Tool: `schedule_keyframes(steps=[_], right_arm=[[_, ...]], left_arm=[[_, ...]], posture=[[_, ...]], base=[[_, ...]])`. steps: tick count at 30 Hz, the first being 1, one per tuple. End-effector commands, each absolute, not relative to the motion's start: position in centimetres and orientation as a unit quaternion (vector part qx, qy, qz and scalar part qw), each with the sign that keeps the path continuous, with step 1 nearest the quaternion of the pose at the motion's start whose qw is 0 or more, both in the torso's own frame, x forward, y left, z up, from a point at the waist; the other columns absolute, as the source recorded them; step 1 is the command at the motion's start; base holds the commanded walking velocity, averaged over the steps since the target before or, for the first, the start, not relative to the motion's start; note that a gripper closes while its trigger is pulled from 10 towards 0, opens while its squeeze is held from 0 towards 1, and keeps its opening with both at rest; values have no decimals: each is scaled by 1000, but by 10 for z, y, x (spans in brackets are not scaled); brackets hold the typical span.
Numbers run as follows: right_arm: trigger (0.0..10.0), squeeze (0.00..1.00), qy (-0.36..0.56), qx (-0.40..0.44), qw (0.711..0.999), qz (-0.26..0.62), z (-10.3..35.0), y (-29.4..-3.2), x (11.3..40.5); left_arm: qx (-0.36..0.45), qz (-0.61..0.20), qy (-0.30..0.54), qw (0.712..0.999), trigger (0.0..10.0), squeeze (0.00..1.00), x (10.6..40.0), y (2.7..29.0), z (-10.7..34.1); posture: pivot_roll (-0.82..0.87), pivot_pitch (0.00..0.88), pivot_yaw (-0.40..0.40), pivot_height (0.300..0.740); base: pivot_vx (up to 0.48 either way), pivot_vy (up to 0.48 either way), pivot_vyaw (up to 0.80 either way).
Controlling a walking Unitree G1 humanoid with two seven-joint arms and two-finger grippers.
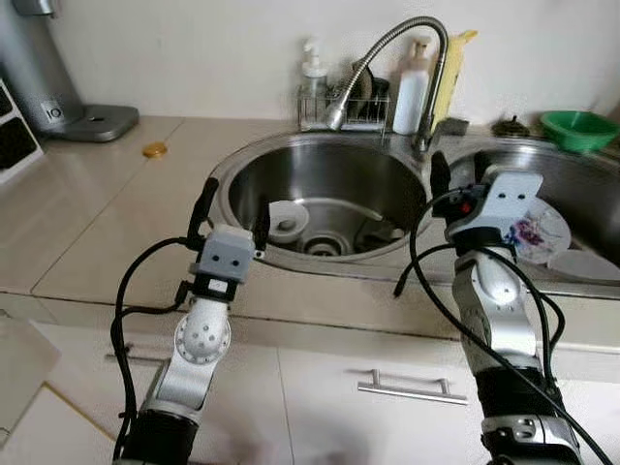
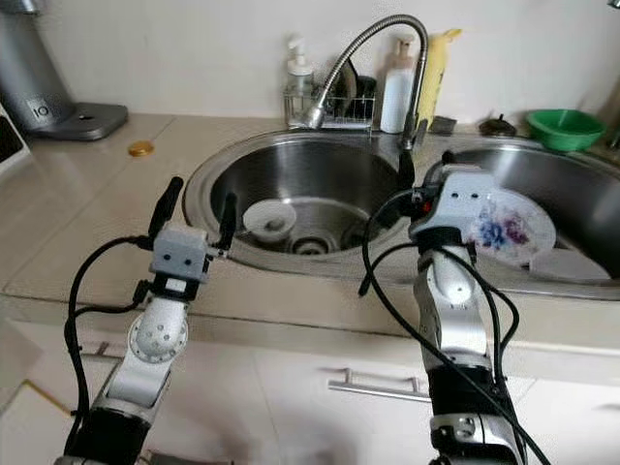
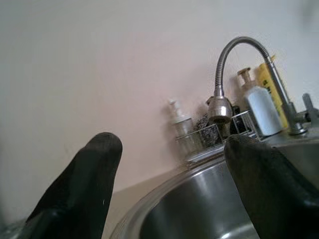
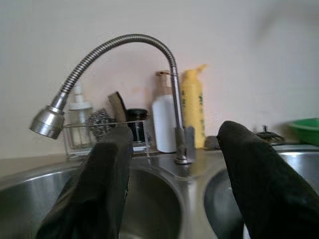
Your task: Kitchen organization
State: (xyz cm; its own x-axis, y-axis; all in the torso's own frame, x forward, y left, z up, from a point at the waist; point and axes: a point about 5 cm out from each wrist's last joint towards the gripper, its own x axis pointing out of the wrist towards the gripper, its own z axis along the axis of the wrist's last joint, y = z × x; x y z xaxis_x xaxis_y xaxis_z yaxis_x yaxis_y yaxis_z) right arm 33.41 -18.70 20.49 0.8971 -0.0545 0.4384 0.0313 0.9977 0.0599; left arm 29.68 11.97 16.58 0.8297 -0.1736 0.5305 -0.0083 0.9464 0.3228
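Approach step: left gripper (image 1: 232, 206) and right gripper (image 4: 174, 189) hovering spread and empty over sink (image 1: 242, 165); next, probably reaching for plate (image 2: 509, 228).

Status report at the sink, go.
Left gripper open, empty, at left basin's front rim. Right gripper open, empty, over the basin divider. White bowl in left basin, floral plate in right. Faucet overhangs left basin.

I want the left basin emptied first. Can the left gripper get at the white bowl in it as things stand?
Probably yes. The left gripper hovers open at the near rim of the left basin, and the white bowl lies just beyond and below it with nothing between them.
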Motion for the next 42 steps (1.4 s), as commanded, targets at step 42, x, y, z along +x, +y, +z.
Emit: schedule_keyframes(steps=[42], right_arm=[[10000,0,-228,41,972,25,185,-164,305]], left_arm=[[181,-64,-300,934,10000,0,294,117,166]], posture=[[44,0,21,740]], base=[[0,-181,-590]])
